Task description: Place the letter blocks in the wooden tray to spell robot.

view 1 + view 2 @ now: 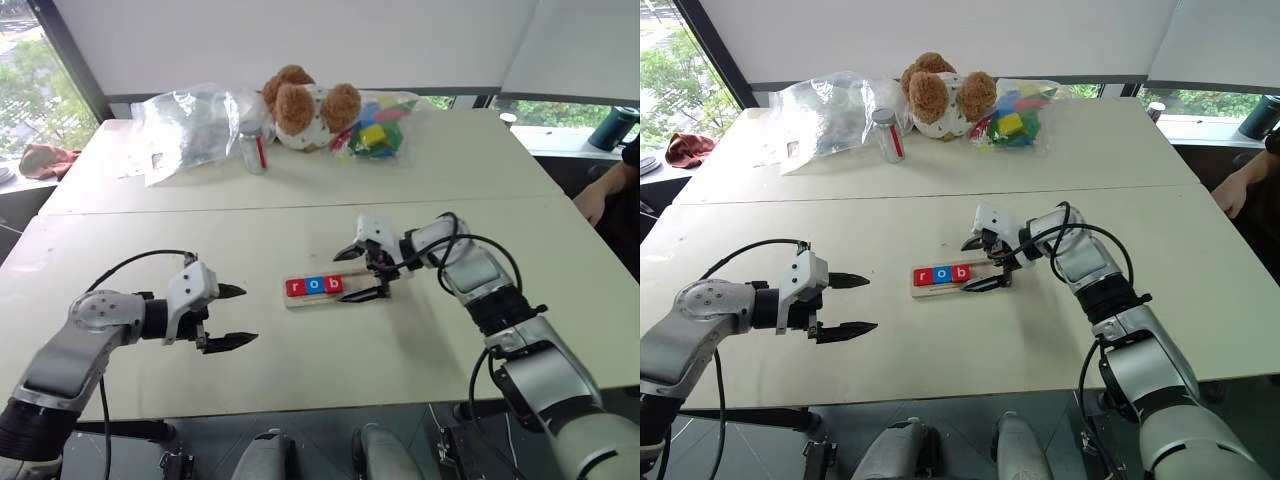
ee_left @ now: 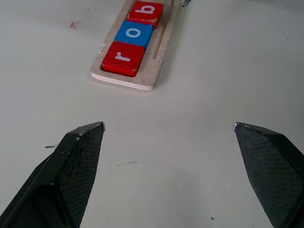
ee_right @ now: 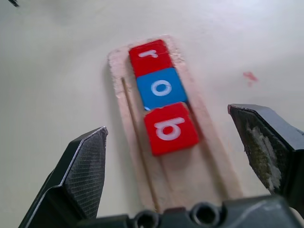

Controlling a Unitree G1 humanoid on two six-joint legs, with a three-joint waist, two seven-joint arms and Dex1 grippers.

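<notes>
The wooden tray (image 1: 356, 287) lies at the middle of the table. Three letter blocks sit in a row at its left end: red r (image 1: 296, 288), blue o (image 1: 314, 286) and red b (image 3: 170, 128), the b turned slightly askew. My right gripper (image 1: 340, 278) hovers just over the tray's bare right part (image 3: 199, 166), open, its fingers either side of the tray with nothing between them. My left gripper (image 1: 250, 315) hangs open a little left of the tray, pointing at it and holding nothing. The left wrist view shows the r end of the tray (image 2: 123, 80) beyond the open left gripper (image 2: 169, 125).
At the table's far side lie a clear plastic bag (image 1: 185, 125), a small jar (image 1: 252, 148), a teddy bear (image 1: 305, 105) and a bag of coloured toy blocks (image 1: 375, 130). A person's hand (image 1: 592, 200) rests at the right edge.
</notes>
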